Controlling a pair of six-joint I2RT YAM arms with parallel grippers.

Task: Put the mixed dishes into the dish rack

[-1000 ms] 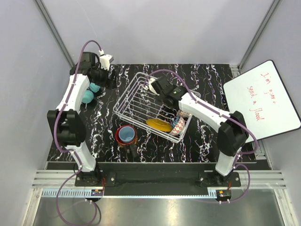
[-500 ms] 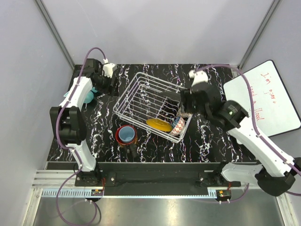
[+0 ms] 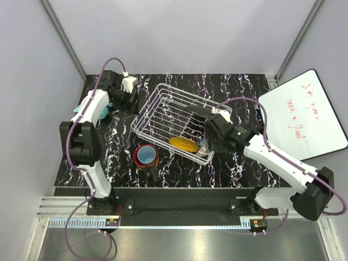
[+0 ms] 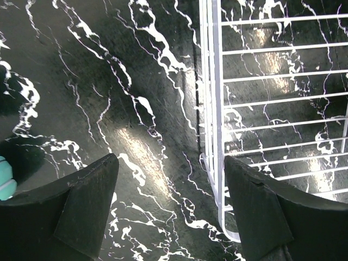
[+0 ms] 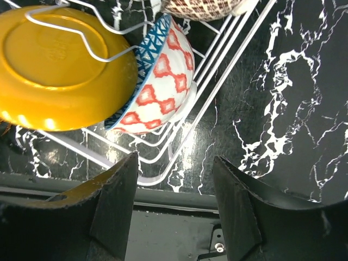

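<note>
The dish rack (image 3: 166, 117) is a white wire basket in mid table. In its near right end lie a mustard-yellow plate (image 3: 184, 144) (image 5: 57, 68), a white bowl with red and blue pattern (image 5: 163, 81) and a gold lattice bowl (image 5: 201, 7). A dark mug with red inside (image 3: 145, 156) stands on the table before the rack, with a light blue cup (image 3: 145, 155) nested in it. My right gripper (image 3: 211, 147) (image 5: 174, 209) hangs open and empty over the rack's near right corner. Open and empty too, my left gripper (image 3: 132, 101) (image 4: 171, 212) is beside the rack's left side.
A teal object (image 3: 106, 111) (image 4: 5, 179) lies at the far left, partly hidden by the left arm. A whiteboard (image 3: 302, 117) leans off the table's right side. The table's front edge and metal rail (image 5: 179, 234) show below the right fingers.
The right arm swung from over the rack's far side out to the right, then came down at the rack's near right corner. The left gripper shifted slightly right toward the rack.
</note>
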